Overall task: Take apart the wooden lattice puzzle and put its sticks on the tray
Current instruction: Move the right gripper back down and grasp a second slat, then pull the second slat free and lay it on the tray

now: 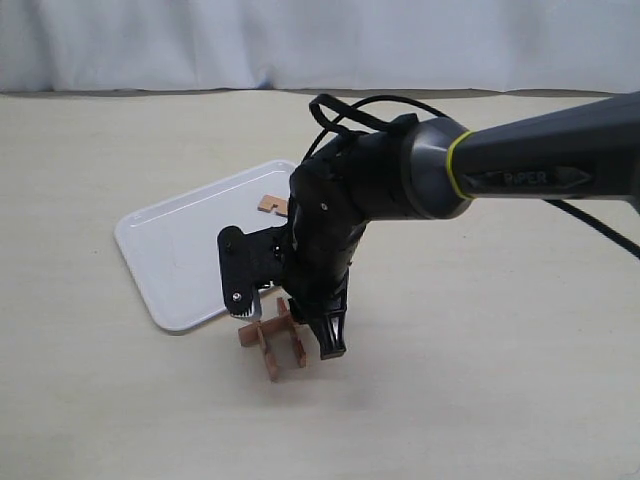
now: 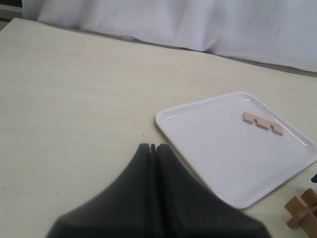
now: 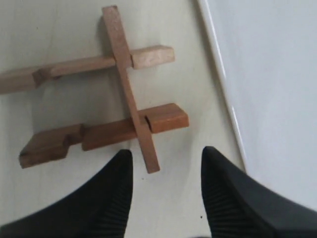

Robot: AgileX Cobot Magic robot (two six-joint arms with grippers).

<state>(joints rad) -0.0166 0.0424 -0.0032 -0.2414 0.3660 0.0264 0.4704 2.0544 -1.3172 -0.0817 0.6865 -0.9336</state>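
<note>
I note the right gripper [image 3: 166, 166], jaws apart, over the wooden lattice puzzle [image 3: 124, 116]. The left gripper [image 2: 153, 148] is closed. One stick [image 2: 263, 123] lies on the tray [image 2: 208, 148].

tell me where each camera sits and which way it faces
Exterior: off the arms, angled down at tray, puzzle; right arm and right gripper show.
Left wrist: behind the shut left gripper, looking across the table to tray and stick.
Right wrist: over the open right gripper, facing down on the puzzle.
All three share tray and puzzle.
</note>
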